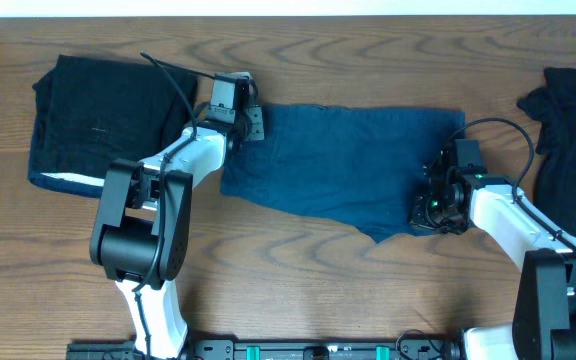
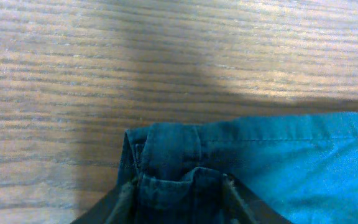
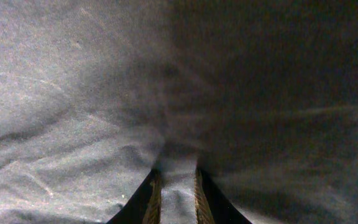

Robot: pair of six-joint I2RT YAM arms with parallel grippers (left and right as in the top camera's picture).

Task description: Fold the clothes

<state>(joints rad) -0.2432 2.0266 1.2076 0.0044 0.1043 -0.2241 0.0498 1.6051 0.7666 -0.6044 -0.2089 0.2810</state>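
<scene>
Lying at the far left of the wood-grain table [image 1: 298,280], a folded black cloth with a white edge [image 1: 88,120] sits apart from both grippers. Just right of it, the left gripper [image 1: 252,118] stands over the upper left corner of the navy-blue denim-like cloth [image 1: 348,165], which is spread flat across the middle of the table and is far wider than either gripper. Seen from the left wrist, that corner, a stitched hem with a small loop, lies directly between the fingers [image 2: 124,194] of the left gripper [image 2: 179,193], which stand moderately apart on either side of it; whether they press the fabric I cannot tell. The rest of the navy-blue denim-like cloth [image 2: 303,162] runs off to the right. Further right, the right gripper [image 1: 434,206] is down on the lower right edge of this cloth, beside a ragged point of fabric. Seen from the right wrist, the right gripper [image 3: 176,200] has its fingers [image 3: 154,199] nearly together, slightly open on the navy-blue denim-like cloth [image 3: 104,93], which fills the view. At the far right edge, a rumpled black cloth [image 1: 573,120] lies well apart from the right gripper
</scene>
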